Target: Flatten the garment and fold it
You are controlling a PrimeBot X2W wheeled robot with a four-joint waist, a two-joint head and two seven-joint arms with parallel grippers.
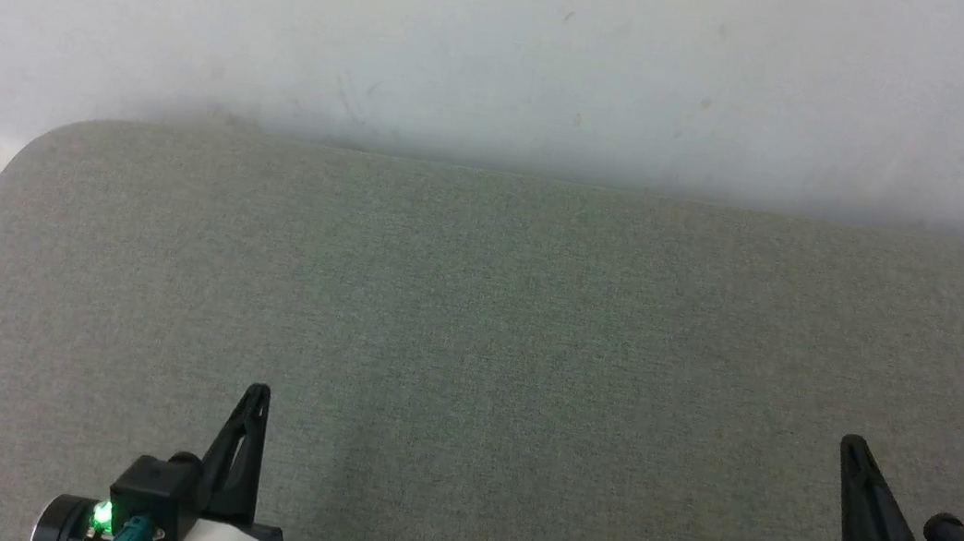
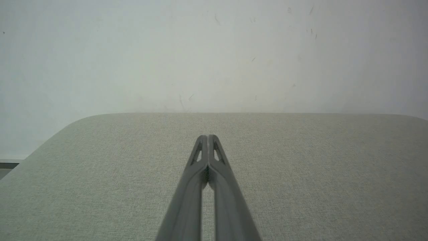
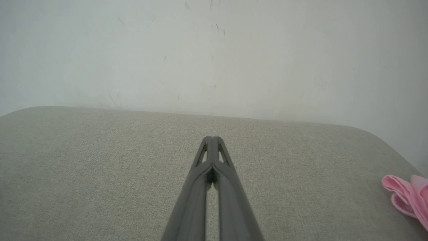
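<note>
A bunched corner of the pink garment [image 3: 409,197] lies on the grey table at the right edge of the right wrist view, well to the right of my right gripper [image 3: 211,139]; most of it is cut off by the frame. My right gripper [image 1: 852,442] is shut, its fingertips pressed together with nothing between them, low at the right of the head view. My left gripper [image 1: 259,390] [image 2: 208,137] is shut and empty too, low at the left, hovering over bare table.
The grey fabric-covered table [image 1: 495,310] has a rounded far-left corner [image 1: 43,138] and a rounded far-right corner [image 3: 378,134]. A white wall [image 1: 512,42] stands directly behind its far edge. Floor shows past the left edge.
</note>
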